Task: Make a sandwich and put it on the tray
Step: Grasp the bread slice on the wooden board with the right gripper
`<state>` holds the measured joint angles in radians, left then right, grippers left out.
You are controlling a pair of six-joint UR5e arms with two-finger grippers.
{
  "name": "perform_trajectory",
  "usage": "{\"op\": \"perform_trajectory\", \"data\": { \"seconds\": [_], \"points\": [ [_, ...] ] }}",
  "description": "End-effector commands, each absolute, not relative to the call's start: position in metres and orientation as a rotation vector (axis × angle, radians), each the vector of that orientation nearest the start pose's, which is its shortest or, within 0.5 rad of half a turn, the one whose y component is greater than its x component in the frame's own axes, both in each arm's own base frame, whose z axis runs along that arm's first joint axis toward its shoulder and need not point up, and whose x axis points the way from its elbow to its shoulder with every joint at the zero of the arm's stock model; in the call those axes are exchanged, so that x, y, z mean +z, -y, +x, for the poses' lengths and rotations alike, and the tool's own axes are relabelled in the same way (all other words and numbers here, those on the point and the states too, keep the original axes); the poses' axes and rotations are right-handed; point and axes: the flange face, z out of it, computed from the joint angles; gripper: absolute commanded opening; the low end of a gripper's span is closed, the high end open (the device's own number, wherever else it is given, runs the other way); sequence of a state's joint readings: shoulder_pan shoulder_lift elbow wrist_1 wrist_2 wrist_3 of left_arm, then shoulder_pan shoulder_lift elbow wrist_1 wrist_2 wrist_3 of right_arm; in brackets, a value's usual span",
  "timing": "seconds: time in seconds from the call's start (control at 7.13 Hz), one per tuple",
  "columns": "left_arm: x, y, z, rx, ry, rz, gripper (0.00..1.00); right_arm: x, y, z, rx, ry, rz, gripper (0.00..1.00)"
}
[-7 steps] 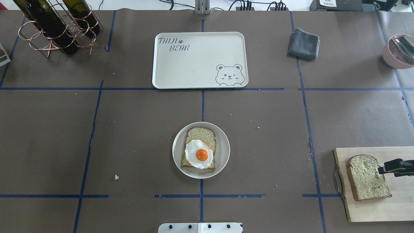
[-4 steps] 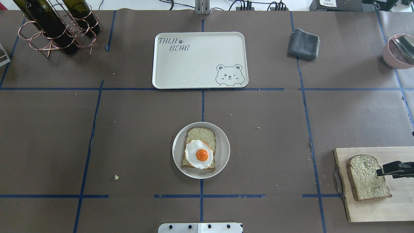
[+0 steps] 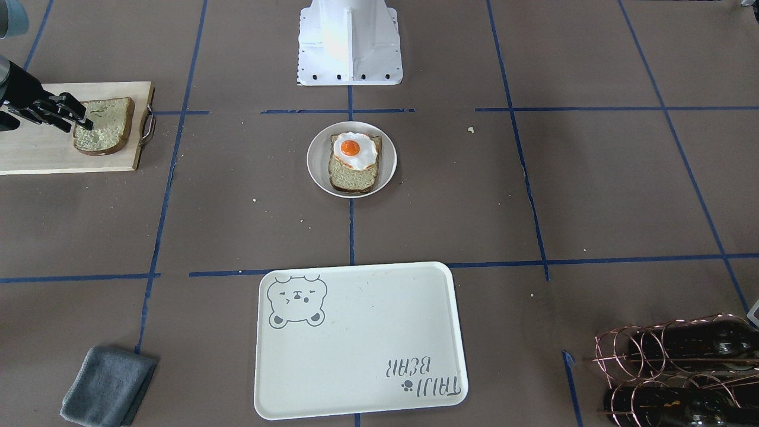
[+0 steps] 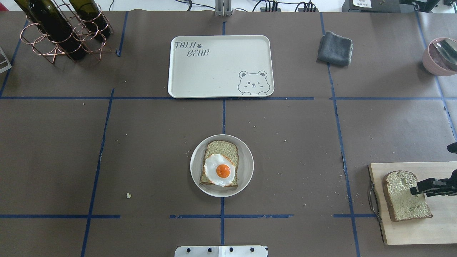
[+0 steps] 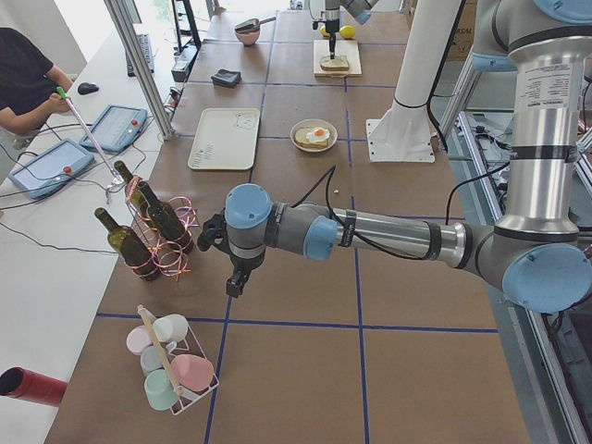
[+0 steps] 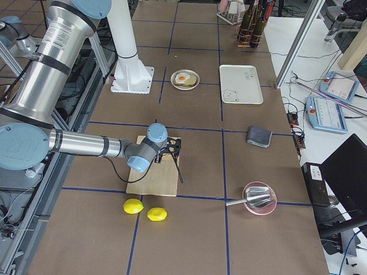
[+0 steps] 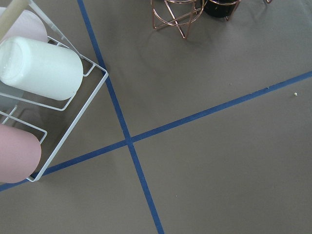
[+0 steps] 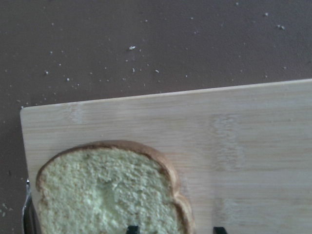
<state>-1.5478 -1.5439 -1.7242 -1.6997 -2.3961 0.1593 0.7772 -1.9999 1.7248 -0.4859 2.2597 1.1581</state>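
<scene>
One bread slice [image 4: 223, 147] lies on a small round white plate [image 4: 247, 167] at the table's middle, with the fried egg [image 4: 219, 170] on top. The second slice [image 4: 401, 196] lies on a wooden cutting board [image 4: 428, 228] at the right. My right gripper [image 4: 413, 189] hovers over that slice's right part. In the right wrist view its open fingertips [image 8: 131, 228] straddle the slice's crust edge [image 8: 102, 195]. The cream bear tray [image 4: 217, 67] holds nothing. My left gripper [image 5: 236, 277] shows only in the exterior left view, near the bottle rack; it is open.
A grey folded cloth [image 4: 335, 48] lies right of the tray. A copper rack with wine bottles [image 4: 64, 32] stands at the far left. A pink bowl with a metal utensil [image 4: 441, 55] sits far right. Two lemons [image 6: 143, 211] lie beyond the board. A mug rack [image 7: 39, 68] is below the left wrist.
My right gripper has moved a little to the left, further over the slice on the cutting board. The bread, egg, plate and tray have not moved.
</scene>
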Motion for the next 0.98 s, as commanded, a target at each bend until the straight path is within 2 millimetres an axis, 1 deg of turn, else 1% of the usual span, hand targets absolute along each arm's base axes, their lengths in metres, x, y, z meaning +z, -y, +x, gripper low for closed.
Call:
{"op": "perform_trajectory", "data": {
  "seconds": [0.0,0.14,0.42,0.56,0.7,0.84],
  "points": [
    [0.578,0.492,-0.049,0.276,-0.805,0.296,1.00,0.638,0.278,-0.183,0.054,1.003,-0.104,0.20],
    [0.578,0.492,-0.049,0.276,-0.805,0.296,1.00,0.637,0.278,-0.184,0.053,1.005,-0.104,0.00],
    [0.576,0.493,-0.050,0.277,-0.804,0.301,1.00,0.631,0.280,-0.184,0.048,1.018,-0.092,0.00],
    [0.568,0.492,-0.049,0.282,-0.804,0.315,1.00,0.625,0.277,-0.180,0.027,1.060,-0.055,0.00],
    [0.563,0.492,-0.050,0.286,-0.802,0.325,1.00,0.617,0.275,-0.177,0.025,1.110,-0.033,0.00],
    [0.558,0.491,-0.050,0.290,-0.801,0.334,1.00,0.604,0.272,-0.170,0.040,1.184,-0.001,0.00]
  ]
}}
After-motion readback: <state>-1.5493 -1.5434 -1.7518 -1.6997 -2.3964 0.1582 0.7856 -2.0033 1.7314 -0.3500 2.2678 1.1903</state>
